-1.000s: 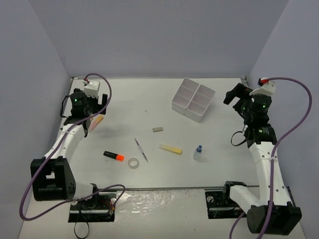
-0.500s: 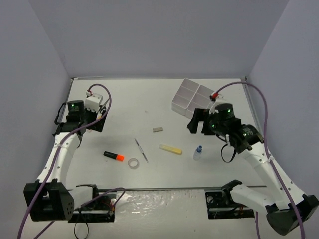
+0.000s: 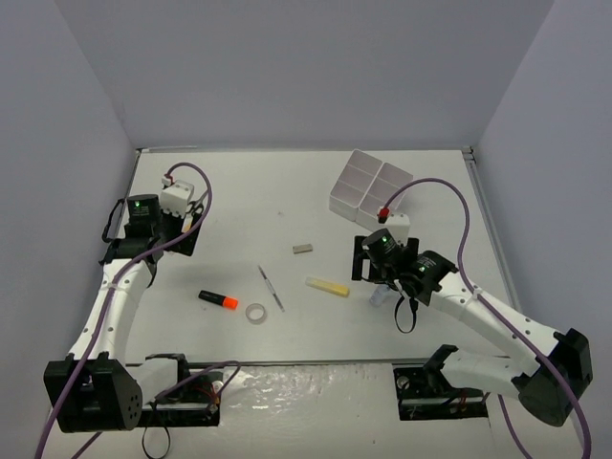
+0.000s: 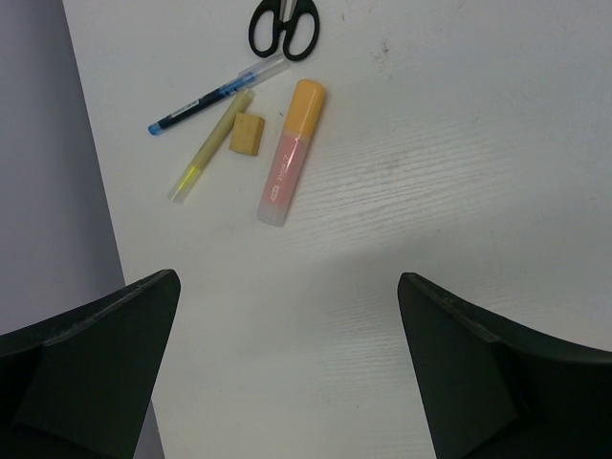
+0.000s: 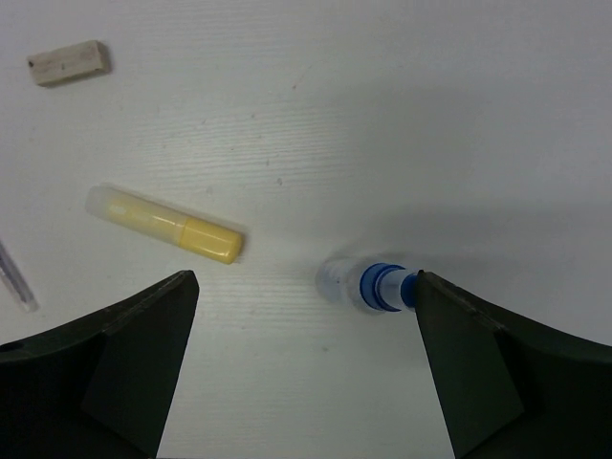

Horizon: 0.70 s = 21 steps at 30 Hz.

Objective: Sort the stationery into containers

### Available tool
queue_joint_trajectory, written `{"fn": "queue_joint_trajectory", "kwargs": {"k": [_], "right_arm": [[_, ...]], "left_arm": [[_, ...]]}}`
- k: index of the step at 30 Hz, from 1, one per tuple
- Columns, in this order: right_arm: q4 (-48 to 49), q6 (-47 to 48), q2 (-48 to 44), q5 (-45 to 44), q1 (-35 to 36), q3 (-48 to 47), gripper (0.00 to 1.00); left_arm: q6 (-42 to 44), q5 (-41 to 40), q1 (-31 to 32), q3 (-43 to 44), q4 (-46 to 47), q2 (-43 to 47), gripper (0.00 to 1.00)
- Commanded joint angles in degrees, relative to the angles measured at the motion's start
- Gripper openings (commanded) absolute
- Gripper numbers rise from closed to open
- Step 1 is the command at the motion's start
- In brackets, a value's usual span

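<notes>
The blue-capped bottle [image 5: 368, 284] stands on the table between my right gripper's [image 5: 304, 287] open fingers, its cap close to the right finger [image 5: 497, 373]. The yellow bar [image 5: 164, 223] lies just left of it, with the small grey block [image 5: 67, 62] farther off. From above, the right gripper [image 3: 375, 275] hovers over the bottle [image 3: 379, 297], beside the yellow bar [image 3: 327, 285]. The grey block [image 3: 302, 249], thin grey stick [image 3: 271, 287], orange-capped marker [image 3: 218, 299] and tape ring [image 3: 255, 313] lie mid-table. The white four-compartment tray [image 3: 371, 190] stands at the back. My left gripper [image 3: 148, 234] is open at far left, holding nothing.
The left wrist view shows black scissors [image 4: 284, 24], a blue pen [image 4: 215, 94], a thin yellow highlighter [image 4: 210, 145], a small tan block [image 4: 249, 134] and an orange-capped highlighter [image 4: 292, 153] ahead of the open left gripper [image 4: 287, 316]. A grey wall [image 4: 57, 163] runs along the left.
My right arm has swung from the far right edge in over the middle and now hangs above the blue-capped bottle. The left arm shifted toward the front of the table, then held still.
</notes>
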<state>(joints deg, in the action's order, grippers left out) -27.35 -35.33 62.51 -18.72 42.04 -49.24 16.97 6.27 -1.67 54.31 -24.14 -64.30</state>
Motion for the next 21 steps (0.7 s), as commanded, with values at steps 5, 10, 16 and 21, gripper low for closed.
{"fn": "queue_joint_trajectory", "kwargs": {"k": [5,10,16,21], "right_arm": [[-0.64,-2.46,1.84,-5.08,0.17,1.64,0.88],[-0.45,-1.83,1.12,-4.10,0.21,0.64,0.88],[-0.07,-5.46,0.60,0.77,-3.87,3.08,0.94],[0.50,-15.53,5.01,0.70,-2.89,4.42,0.99]], "left_arm": [[1.12,-0.97,-0.44,0.08,2.31,2.75,0.97],[1.36,-1.47,-0.44,-0.43,3.85,2.63,0.97],[1.22,-0.56,-0.44,0.00,3.05,2.43,0.97],[1.44,-0.47,-0.44,-0.59,3.36,2.97,0.97]]}}
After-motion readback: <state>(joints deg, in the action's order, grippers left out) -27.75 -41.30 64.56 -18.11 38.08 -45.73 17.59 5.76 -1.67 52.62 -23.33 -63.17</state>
